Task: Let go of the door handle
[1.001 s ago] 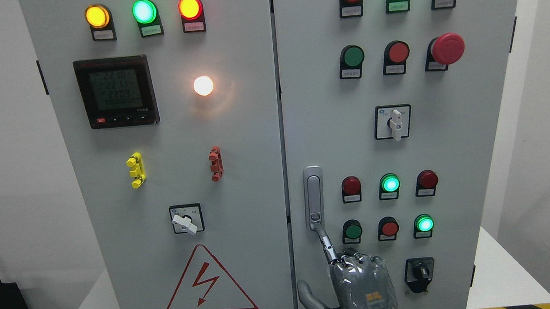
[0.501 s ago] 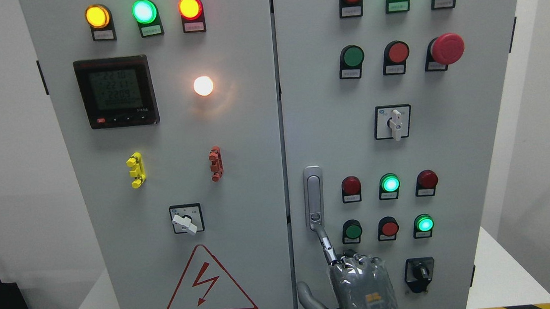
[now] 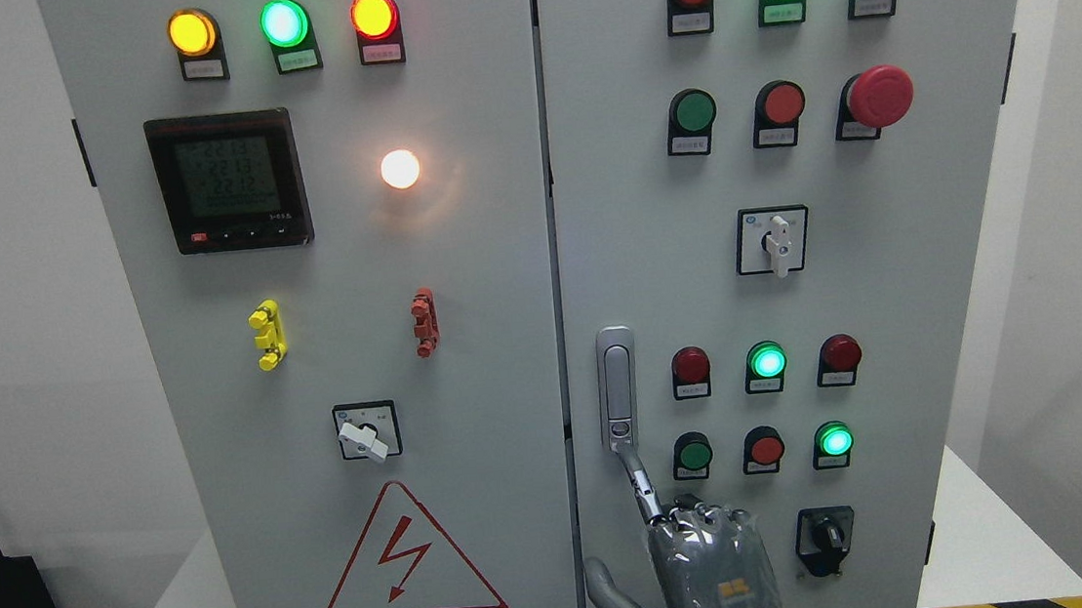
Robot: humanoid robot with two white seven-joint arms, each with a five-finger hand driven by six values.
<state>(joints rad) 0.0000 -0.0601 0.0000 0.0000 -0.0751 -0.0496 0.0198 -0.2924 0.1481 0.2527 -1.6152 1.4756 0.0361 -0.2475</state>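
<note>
Risk: right hand [image 3: 711, 563], index finger extended, others curled, holding nothing, tip touching door handle [image 3: 618, 385] base; a sideways withdrawal could snag it, tugging the latch

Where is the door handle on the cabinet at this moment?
In the head view, the door handle stands upright at the right door's left edge, left of the red lamp, above the hand.

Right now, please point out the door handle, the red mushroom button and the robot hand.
door handle [image 3: 618, 387], head view, middle of its grip
red mushroom button [image 3: 881, 95], head view, cap
hand [image 3: 716, 573], head view, back of hand
</note>
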